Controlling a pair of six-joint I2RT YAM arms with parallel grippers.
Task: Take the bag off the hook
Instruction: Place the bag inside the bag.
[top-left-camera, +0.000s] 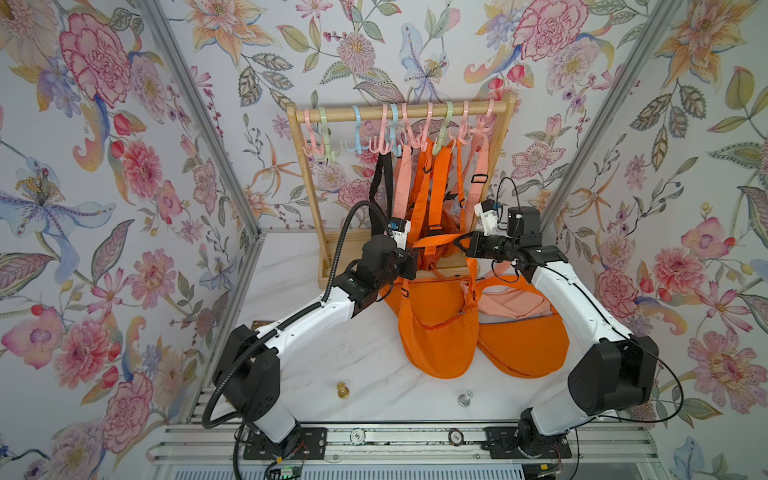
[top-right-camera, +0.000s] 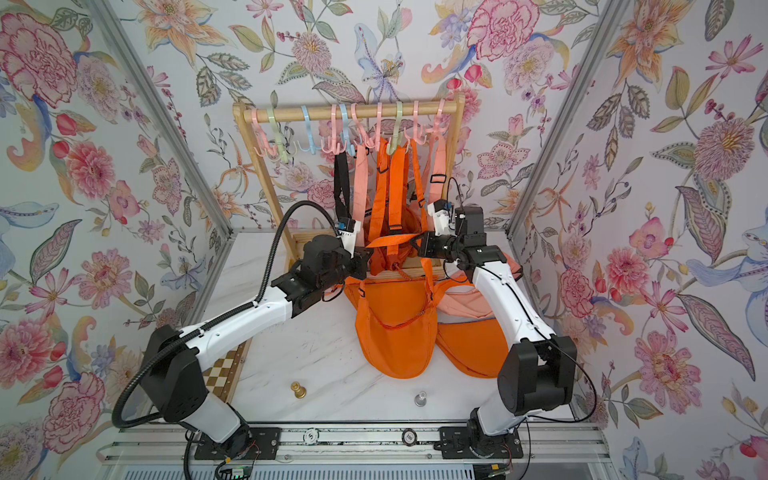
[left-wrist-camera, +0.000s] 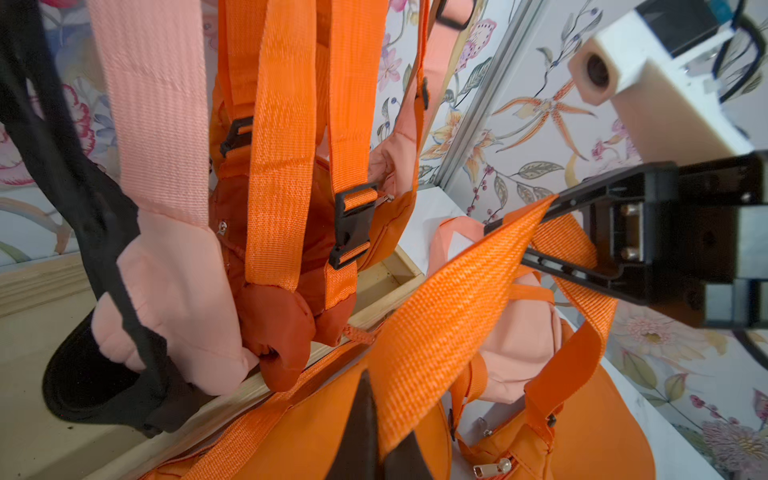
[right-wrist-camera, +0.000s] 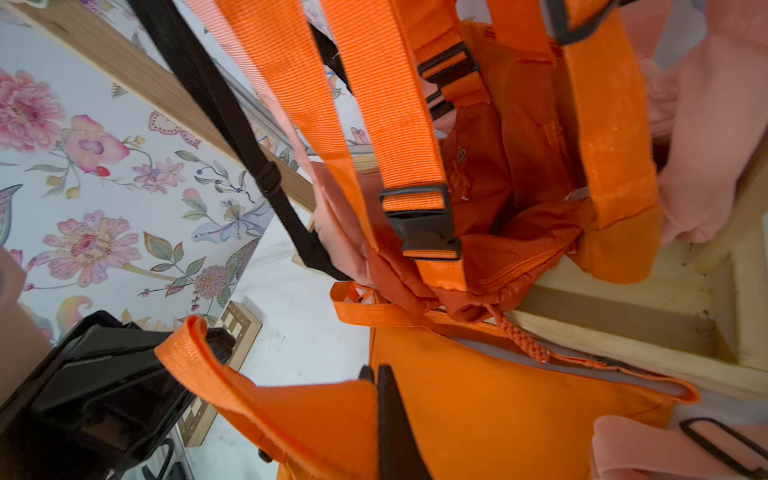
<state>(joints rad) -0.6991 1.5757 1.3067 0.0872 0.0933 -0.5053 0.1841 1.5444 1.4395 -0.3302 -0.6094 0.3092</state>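
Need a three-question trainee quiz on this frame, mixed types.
1. True or false: the left gripper and right gripper both have jaws shut on one orange strap.
2. The pastel hooks hang from: A) a wire line B) the wooden rack C) a shelf.
3. How many chess pieces stand on the table?
Key: 1 true; 2 B; 3 two.

Pastel floral wallpaper (top-left-camera: 99, 174) on left, far and right walls, aluminium corner posts (top-left-camera: 202, 116), white marble tabletop (top-left-camera: 353, 361) in soft even light.
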